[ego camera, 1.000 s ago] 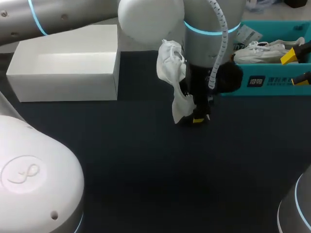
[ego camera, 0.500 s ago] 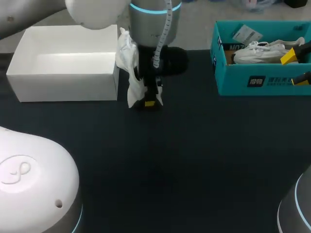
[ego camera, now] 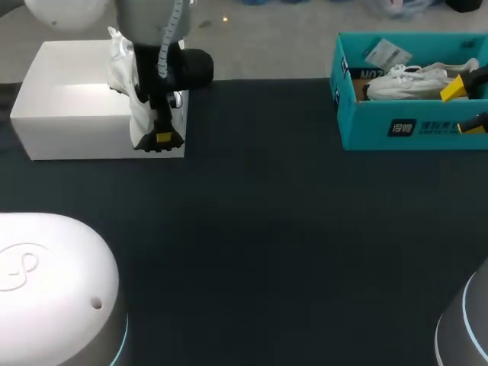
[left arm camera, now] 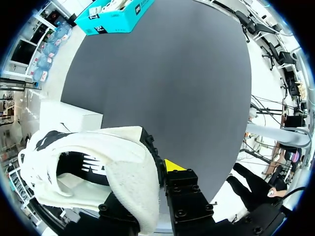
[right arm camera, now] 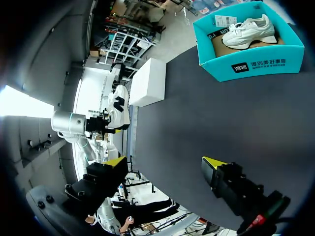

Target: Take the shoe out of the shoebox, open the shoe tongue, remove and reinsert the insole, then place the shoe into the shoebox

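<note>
The left arm point(ego camera: 149, 19) has pale grey cylindrical links, a white spiral cable point(ego camera: 169, 30) at the wrist and a rounded white joint housing point(ego camera: 46, 282) with an embossed looped emblem. The right gripper point(right arm camera: 164, 161) has black blocky fingers point(right arm camera: 236, 189) with recessed screws and yellow wedge tips. A cyan ring point(ego camera: 463, 324) marks the right arm's grey link point(ego camera: 479, 347).

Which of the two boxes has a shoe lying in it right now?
The teal shoebox on the right: a white shoe lies inside. The white box shows none; the other shoe hangs in the left gripper by its corner.
</note>
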Controlling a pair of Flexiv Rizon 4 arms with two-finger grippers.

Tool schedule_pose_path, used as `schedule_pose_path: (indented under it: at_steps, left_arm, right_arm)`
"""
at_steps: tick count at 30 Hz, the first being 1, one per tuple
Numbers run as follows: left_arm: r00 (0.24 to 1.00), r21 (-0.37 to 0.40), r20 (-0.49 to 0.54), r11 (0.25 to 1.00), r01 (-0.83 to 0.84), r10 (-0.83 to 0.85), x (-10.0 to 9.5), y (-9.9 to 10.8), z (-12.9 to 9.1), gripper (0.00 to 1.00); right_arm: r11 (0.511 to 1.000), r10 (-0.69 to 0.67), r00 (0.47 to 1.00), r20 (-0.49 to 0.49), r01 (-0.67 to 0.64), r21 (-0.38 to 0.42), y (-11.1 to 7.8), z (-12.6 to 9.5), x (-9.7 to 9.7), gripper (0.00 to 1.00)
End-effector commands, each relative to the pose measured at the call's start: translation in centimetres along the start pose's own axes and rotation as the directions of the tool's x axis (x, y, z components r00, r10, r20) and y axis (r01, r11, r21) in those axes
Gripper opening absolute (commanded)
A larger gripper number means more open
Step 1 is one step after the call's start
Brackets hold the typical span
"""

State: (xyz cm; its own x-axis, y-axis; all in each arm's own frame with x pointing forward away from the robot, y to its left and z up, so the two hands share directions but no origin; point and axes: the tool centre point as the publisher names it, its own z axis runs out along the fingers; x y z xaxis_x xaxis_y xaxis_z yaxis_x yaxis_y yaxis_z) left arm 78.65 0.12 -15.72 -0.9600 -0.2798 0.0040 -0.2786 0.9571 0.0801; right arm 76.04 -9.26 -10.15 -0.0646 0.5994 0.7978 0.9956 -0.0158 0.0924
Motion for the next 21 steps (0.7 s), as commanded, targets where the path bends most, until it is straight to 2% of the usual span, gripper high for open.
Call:
schedule_pose_path:
  at_steps: [1, 3, 13, 18, 21]
  left_arm:
    - [1.000, 0.187, -0.016, 0.982, -0.017, 0.021, -1.9, 4.4, 0.1, 0.00]
    - [1.000, 0.220, -0.009, 0.975, -0.026, 0.028, -2.9, 4.9, 0.2, 0.00]
    - [0.997, 0.257, -0.040, 0.965, -0.049, 0.062, -6.6, 5.9, 1.0, 0.00]
    - [0.997, 0.266, -0.059, 0.963, -0.037, 0.055, -8.4, 6.3, 1.3, 0.00]
    - [0.997, 0.243, -0.075, 0.970, -0.002, 0.021, -8.8, 6.3, 1.4, 0.00]
  right_arm:
    - [1.000, 0.002, 1.000, 0.003, -0.002, 0.000, 0.0, 0.1, 0.0, 1.00]
    - [1.000, 0.002, 1.000, 0.003, -0.002, 0.000, 0.0, 0.1, 0.0, 1.00]
    - [1.000, 0.002, 1.000, 0.003, -0.002, 0.000, 0.0, 0.1, 0.0, 1.00]
    - [1.000, 0.002, 1.000, 0.003, -0.002, 0.000, 0.0, 0.1, 0.0, 1.00]
    - [1.000, 0.002, 1.000, 0.003, -0.002, 0.000, 0.0, 0.1, 0.0, 1.00]
